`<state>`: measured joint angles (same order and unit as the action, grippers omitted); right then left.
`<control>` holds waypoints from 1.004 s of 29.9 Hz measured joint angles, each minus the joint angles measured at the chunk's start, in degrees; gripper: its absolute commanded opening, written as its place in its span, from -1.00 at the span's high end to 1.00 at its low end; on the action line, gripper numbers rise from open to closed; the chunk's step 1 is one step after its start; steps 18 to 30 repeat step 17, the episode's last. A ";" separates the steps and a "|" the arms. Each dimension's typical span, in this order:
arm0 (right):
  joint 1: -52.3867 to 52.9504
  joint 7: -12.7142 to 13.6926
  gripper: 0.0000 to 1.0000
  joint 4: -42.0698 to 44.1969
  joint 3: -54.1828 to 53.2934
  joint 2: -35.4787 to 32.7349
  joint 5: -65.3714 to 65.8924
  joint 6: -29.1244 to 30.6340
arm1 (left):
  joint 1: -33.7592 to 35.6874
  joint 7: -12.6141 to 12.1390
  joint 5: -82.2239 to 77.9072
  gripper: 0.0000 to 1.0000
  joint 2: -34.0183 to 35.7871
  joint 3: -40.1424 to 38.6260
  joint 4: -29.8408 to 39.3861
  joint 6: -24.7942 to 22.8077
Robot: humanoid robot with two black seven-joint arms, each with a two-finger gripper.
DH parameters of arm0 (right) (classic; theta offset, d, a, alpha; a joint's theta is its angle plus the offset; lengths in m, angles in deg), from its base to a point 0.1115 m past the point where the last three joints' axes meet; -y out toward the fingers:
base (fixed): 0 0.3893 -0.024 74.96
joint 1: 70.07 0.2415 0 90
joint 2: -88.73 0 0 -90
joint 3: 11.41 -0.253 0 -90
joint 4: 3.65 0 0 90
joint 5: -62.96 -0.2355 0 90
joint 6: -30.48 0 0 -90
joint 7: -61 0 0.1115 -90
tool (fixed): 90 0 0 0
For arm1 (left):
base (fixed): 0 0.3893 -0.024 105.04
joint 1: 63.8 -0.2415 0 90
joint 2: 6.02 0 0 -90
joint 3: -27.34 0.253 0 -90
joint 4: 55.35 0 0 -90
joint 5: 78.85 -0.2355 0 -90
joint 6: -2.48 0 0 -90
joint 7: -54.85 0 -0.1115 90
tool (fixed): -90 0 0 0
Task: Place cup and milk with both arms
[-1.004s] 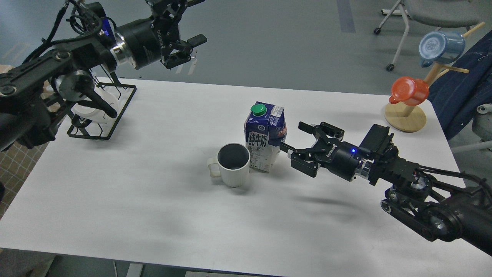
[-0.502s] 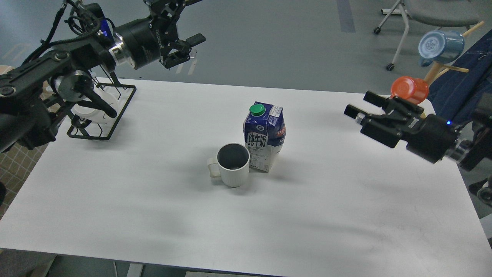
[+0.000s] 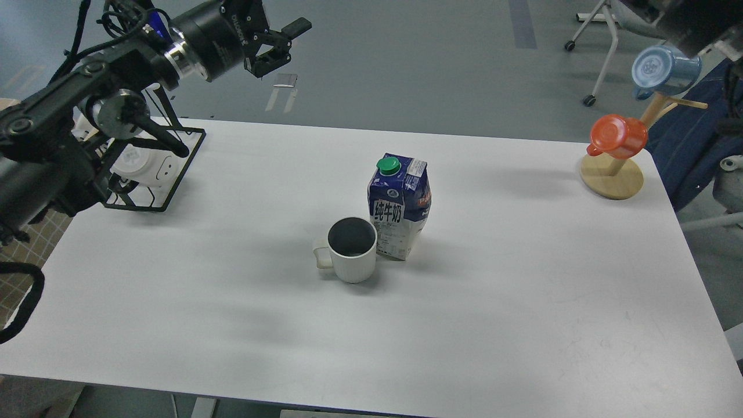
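— Where is your left claw sitting, and how are its fingers?

— My left gripper point(image 3: 278, 40) is hanging high beyond the far left corner of the white rectangular table point(image 3: 522, 325), over the grey floor. Its two black fingers are standing spread apart, pinching nothing.

— And the right one?

— Only a dark piece of my right arm is showing at the top right edge; my right gripper itself is lying outside the picture.

— What is lying closest to the left claw?

— A black wire rack point(image 3: 157, 174) is sitting on the far left corner, holding something white that I cannot make out.

— Where are the cup and milk?

— The white ribbed ceramic mug point(image 3: 350, 251) is standing upright near the table's middle, handle pointing left. The blue and white milk carton with the green screw cap point(image 3: 399, 206) is standing just behind and right of it, seemingly touching.

— Anything further out?

— A wooden cup stand point(image 3: 612, 176) is sitting at the far right corner, carrying an orange plastic cup point(image 3: 619, 136) and a blue plastic cup point(image 3: 664, 69).
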<state>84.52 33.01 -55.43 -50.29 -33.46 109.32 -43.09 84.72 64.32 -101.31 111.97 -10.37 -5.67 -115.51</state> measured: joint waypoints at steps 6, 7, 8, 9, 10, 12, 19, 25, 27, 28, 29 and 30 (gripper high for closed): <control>4.42 0.00 -0.92 17.86 -0.13 13.29 -9.64 4.63 | 0.16 3.62 -0.21 -0.96 -8.01 -2.42 -11.31 1.50; 4.54 0.00 -0.92 19.73 -0.12 14.80 -11.28 5.16 | 0.16 4.48 -0.26 -0.96 -8.97 -2.42 -12.74 2.74; 4.61 0.00 -0.92 21.49 -0.13 16.21 -12.84 5.55 | 0.16 5.03 -0.29 -0.96 -9.64 -2.41 -13.58 3.77; 4.62 0.00 -0.92 23.29 -0.13 17.67 -14.34 5.73 | 0.16 5.50 -0.36 -0.96 -10.32 -2.26 -14.22 5.01; 4.58 0.00 -0.92 24.90 -0.14 19.03 -15.54 5.85 | 0.16 5.76 -0.46 -0.96 -10.87 -2.07 -14.58 6.07; 3.87 0.00 -0.92 27.72 -0.14 21.63 -17.49 6.11 | 0.16 5.91 -0.65 -0.96 -11.45 -1.84 -14.89 7.08; 1.26 0.00 -0.92 28.85 -1.47 24.69 -19.62 6.38 | 0.03 6.00 -0.72 -0.96 -11.71 -1.75 -15.67 6.85; 1.26 0.00 -0.92 28.85 -1.47 24.69 -19.62 6.38 | 0.03 6.00 -0.72 -0.96 -11.71 -1.75 -15.67 6.85; 1.26 0.00 -0.92 28.85 -1.47 24.69 -19.62 6.38 | 0.03 6.00 -0.72 -0.96 -11.71 -1.75 -15.67 6.85; 1.26 0.00 -0.92 28.85 -1.47 24.69 -19.62 6.38 | 0.03 6.00 -0.72 -0.96 -11.71 -1.75 -15.67 6.85; 1.26 0.00 -0.92 28.85 -1.47 24.69 -19.62 6.38 | 0.03 6.00 -0.72 -0.96 -11.71 -1.75 -15.67 6.85; 1.26 0.00 -0.92 28.85 -1.47 24.69 -19.62 6.38 | 0.03 6.00 -0.72 -0.96 -11.71 -1.75 -15.67 6.85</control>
